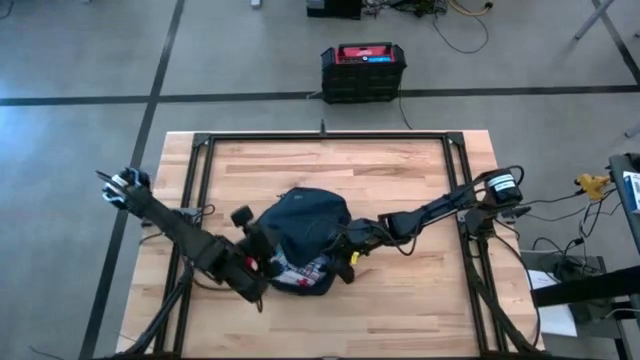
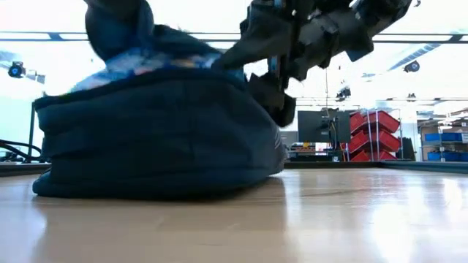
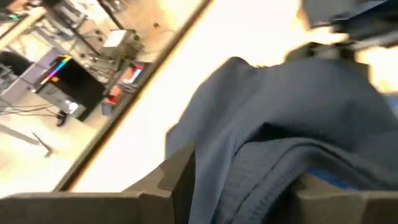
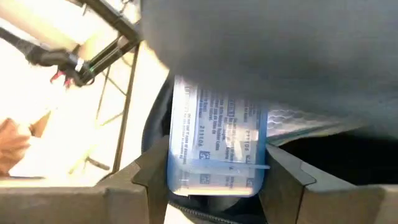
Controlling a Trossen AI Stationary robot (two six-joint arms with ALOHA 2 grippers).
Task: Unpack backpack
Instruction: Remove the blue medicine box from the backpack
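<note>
The backpack (image 1: 305,225) lies on the wooden table (image 1: 400,180), a little nearer its front edge than its back, with both arms meeting over it. The left gripper (image 1: 262,258) sits at the bag's left front corner; in its wrist view the navy fabric (image 3: 280,124) fills the space between the two dark fingers (image 3: 177,180), but it is part open and not clamped on the bag. The right gripper (image 1: 345,262) is at the bag's right front edge, and its wrist view shows a clear plastic packet with a printed blue-and-white label (image 4: 217,146) held between its fingers (image 4: 283,174), the packet reaching back into the bag's open mouth. From table height the bag is a low dark mound resting flat on the boards. Beyond each gripper, away from the bag, bare wood runs to the black frame rails (image 1: 195,190). Off the table's far edge a black box with a red top (image 1: 363,70) stands on the floor.
</note>
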